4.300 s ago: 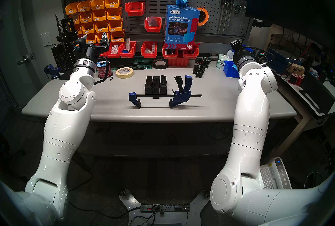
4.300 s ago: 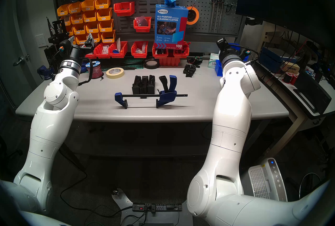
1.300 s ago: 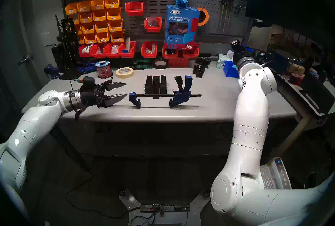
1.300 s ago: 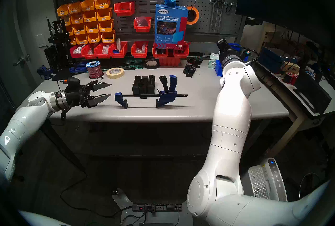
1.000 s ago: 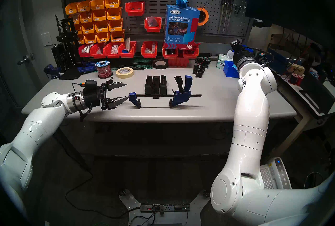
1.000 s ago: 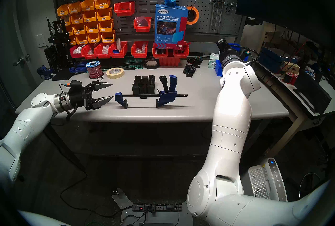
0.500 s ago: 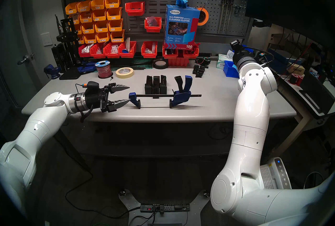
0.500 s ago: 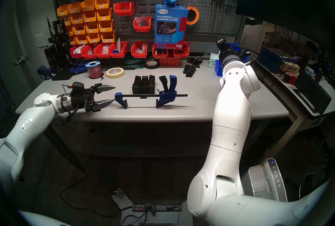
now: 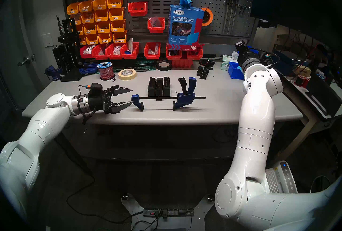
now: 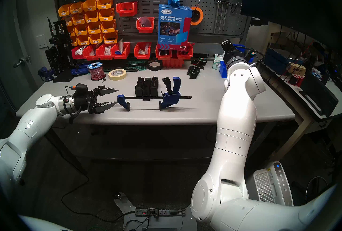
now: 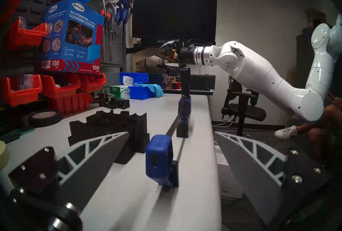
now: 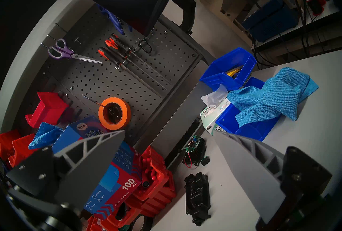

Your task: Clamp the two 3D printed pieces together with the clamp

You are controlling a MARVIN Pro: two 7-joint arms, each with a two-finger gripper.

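Note:
The blue bar clamp (image 9: pixel 166 97) lies on the grey table, its bar running left to right and its trigger handle (image 9: pixel 187 88) standing up at the right. The three black 3D printed pieces (image 9: pixel 159 88) stand together just behind the bar. My left gripper (image 9: pixel 132 96) is open and empty at table height. Its fingertips are just left of the clamp's blue fixed end (image 11: pixel 159 158), which lies ahead between the open fingers (image 11: pixel 103 147) in the left wrist view. My right gripper (image 12: pixel 168 131) is open and empty, raised at the back right.
A heap of small black parts (image 9: pixel 203 72) lies back right near a blue bin (image 9: pixel 235 71). A masking tape roll (image 9: pixel 127 74), a red wire spool (image 9: pixel 105 71) and a black tape roll (image 9: pixel 163 65) sit behind. Red bins (image 9: pixel 151 50) line the back.
My left arm came down from its raised pose to table height and moved right, open, up to the clamp's fixed end. The right arm and the clamp have not moved.

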